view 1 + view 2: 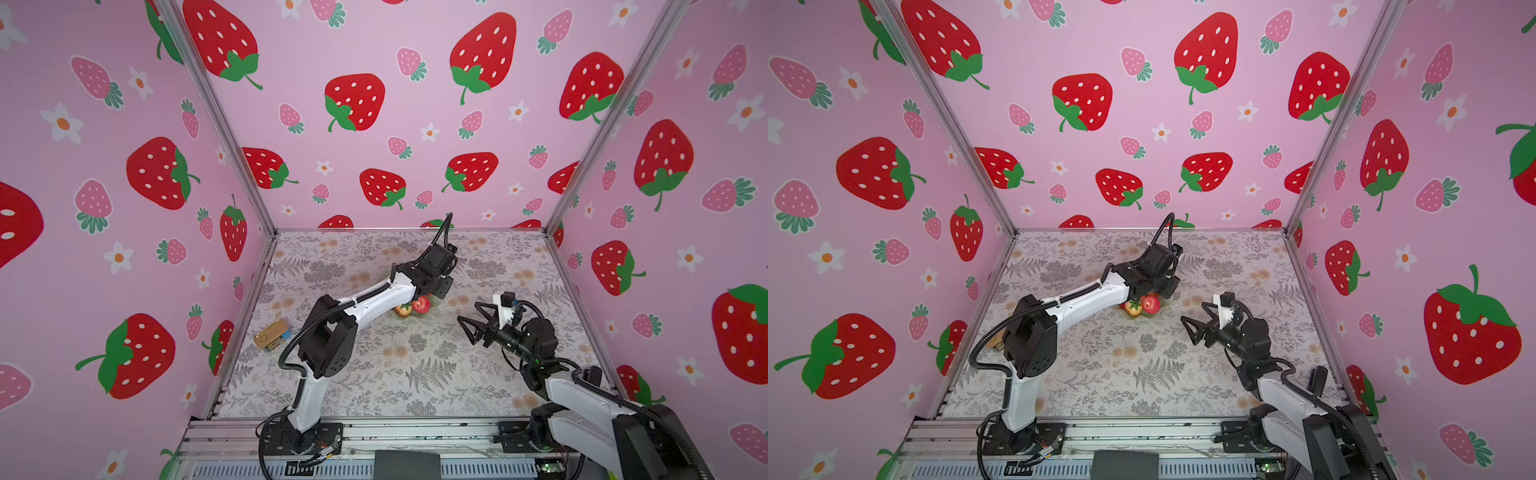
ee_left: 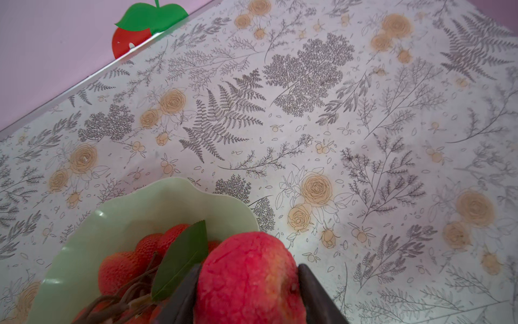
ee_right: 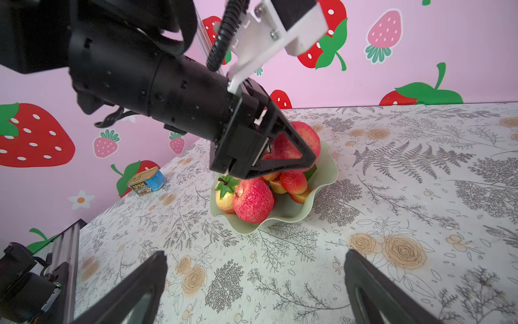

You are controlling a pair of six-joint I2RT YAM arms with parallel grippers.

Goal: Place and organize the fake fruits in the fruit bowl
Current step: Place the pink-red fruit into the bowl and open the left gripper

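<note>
The left arm [image 1: 365,303] stands at the 7 o'clock edge of the desk [image 1: 415,374]. It rises to a bent elbow, then stretches its white forearm towards 1 o'clock. At the wrist it folds downward, so the left claw [image 2: 246,283] points down over the pale mint-green glossy bowl with the wavy rim [image 3: 325,179], which sits near the middle of the desk. That claw is clamped on a pinkish-red round plastic fruit [image 2: 246,261], one dark finger on each flank. The fruit hangs over the bowl's 1 o'clock side, above the heap; whether it touches the fruits beneath I cannot tell.

In the bowl, a red apple with crackled skin [image 3: 252,200] lies at the 6 o'clock side. A yellow-red fruit with a green leafy cap [image 3: 225,196] is just beside it. Orange-red strawberries [image 3: 294,182] lie behind, with a cluster of bumpy red berries on dark stems with one green leaf [image 2: 131,263].

The right arm [image 1: 582,399] comes from the 5 o'clock corner, folded low, its forearm aimed towards 10 o'clock. The right claw [image 3: 255,256] hovers above the desk at the bowl's 4 o'clock, apart from it, fingers spread wide. A gold-lidded rectangular tin with a blue label [image 1: 272,333] lies at the desk's 9 o'clock edge, well apart from the bowl.
</note>
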